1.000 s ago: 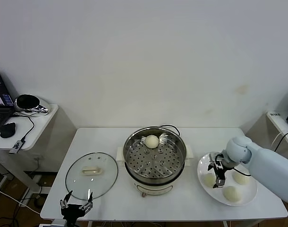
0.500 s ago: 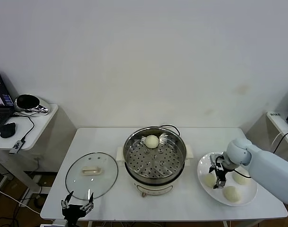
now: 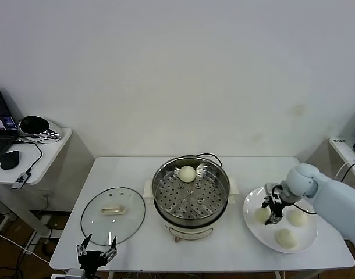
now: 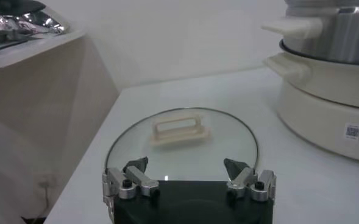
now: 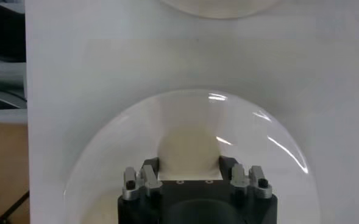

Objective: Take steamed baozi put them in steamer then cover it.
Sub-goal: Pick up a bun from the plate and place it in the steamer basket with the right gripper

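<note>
White table [image 3: 224, 250]: right gripper [image 3: 272, 210] straddles a steamed baozi [image 3: 262, 214] on the plate [image 3: 305, 238].

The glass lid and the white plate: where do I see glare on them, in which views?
Left wrist view: the lid is pale, with a small bright spot near its closer rim. Right wrist view: curved highlights on the plate rim. Head view: the lid shows faint reflections.

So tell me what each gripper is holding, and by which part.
Left gripper: nothing, fingers open near the lid. Right gripper: fingers straddle a baozi on the plate, closed on its sides.
</note>
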### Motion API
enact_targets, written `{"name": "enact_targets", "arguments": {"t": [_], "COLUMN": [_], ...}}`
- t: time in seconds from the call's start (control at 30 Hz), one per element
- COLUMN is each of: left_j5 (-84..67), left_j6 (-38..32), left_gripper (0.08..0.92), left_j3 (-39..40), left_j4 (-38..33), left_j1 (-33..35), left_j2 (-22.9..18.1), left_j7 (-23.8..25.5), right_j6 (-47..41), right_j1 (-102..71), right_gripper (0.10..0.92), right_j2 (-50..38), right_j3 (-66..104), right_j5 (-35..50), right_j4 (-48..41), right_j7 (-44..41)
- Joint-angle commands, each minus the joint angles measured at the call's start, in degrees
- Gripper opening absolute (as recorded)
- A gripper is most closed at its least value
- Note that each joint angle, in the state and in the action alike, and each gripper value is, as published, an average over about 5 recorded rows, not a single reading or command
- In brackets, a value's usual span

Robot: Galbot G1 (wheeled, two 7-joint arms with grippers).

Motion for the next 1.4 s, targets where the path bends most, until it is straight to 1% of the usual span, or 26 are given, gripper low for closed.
{"name": "enact_targets", "arguments": {"t": [0.03,0.17,0.27,0.47,0.67,0.87,1.03,1.23,1.4], "left_j5": [0.2,0.1,-0.1,-0.6,-0.9,-0.9,-0.9,-0.9,-1.0], "left_j6": [0.1,0.1,0.1,0.0,0.0,0.0,-0.1,-0.1,0.0], "left_gripper": [0.823,0.823,0.823,0.823,0.823,0.823,0.823,0.823,0.823], "left_j3": [0.3,0.3,0.1,-0.5,-0.7,-0.8,-0.8,-0.9,-0.9], "left_j4": [0.0,-0.4,-0.9,-2.0,-2.8,-3.6,-4.6,-5.3,-5.5], "left_j1": [-0.7,-1.2,-1.3,-1.4,-1.4,-1.4,-1.0,-1.4,-1.4], "left_j2": [0.2,0.7,1.0,1.7,1.5,0.7,0.2,-1.0,-1.1], "left_j7": [0.0,0.0,0.0,-0.2,-0.4,-0.6,-0.9,-0.8,-0.8], "right_j6": [-2.0,-3.9,-5.6,-9.9,-13.5,-15.3,-15.6,-16.0,-16.0], "right_j1": [24.1,40.0,46.0,48.6,45.3,41.6,39.1,36.2,33.5], "right_gripper": [0.602,0.602,0.602,0.604,0.610,0.607,0.609,0.611,0.610], "right_j2": [-2.5,2.3,6.7,15.4,23.3,31.8,36.8,40.8,42.9], "right_j3": [-13.2,-24.4,-28.6,-32.0,-32.7,-32.8,-32.8,-32.9,-32.7], "right_j5": [10.2,17.6,21.5,27.0,29.3,29.4,28.3,27.3,25.7], "right_j4": [4.6,4.5,4.2,4.2,2.9,-0.7,-4.2,-6.7,-8.8], "right_j7": [-3.4,-4.5,-5.0,-4.7,-1.6,0.8,1.6,2.4,3.2]}}
